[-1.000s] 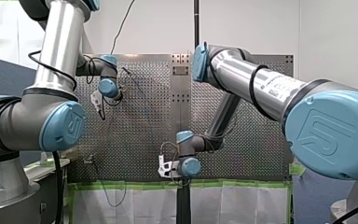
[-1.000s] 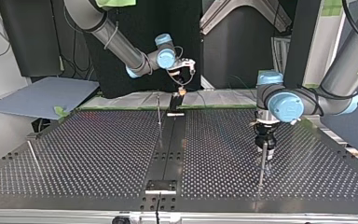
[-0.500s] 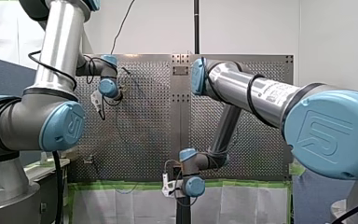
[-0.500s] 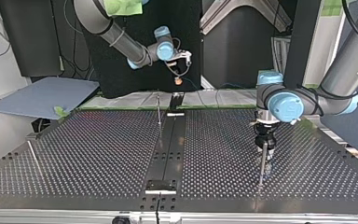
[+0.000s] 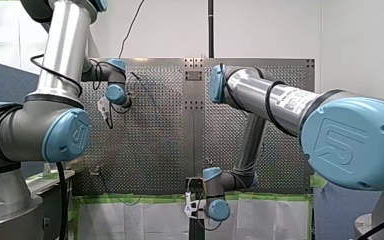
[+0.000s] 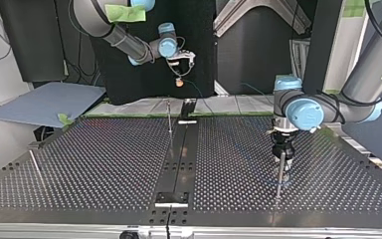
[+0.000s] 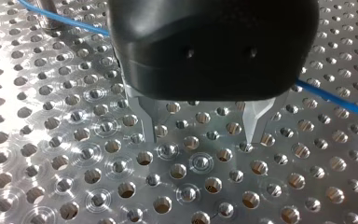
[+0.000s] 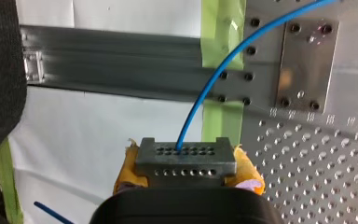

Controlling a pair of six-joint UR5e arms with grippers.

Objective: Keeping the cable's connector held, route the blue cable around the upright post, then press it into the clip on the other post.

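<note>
Though thin, smooth blue cable (image 8: 233, 55), perforated connector (image 8: 185, 161)

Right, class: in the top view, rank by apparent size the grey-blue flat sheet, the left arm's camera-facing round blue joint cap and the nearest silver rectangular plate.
1. Grey-blue flat sheet, largest.
2. Round blue joint cap.
3. Silver rectangular plate, smallest, though nearest the camera.

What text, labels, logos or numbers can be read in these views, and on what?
Nothing reads clearly enough to quote.
Label on my right arm, front view: printed lines, too blurred to read.
Blue joint caps, front view: a raised logo mark, no legible letters.
Top and wrist views: none.
</note>
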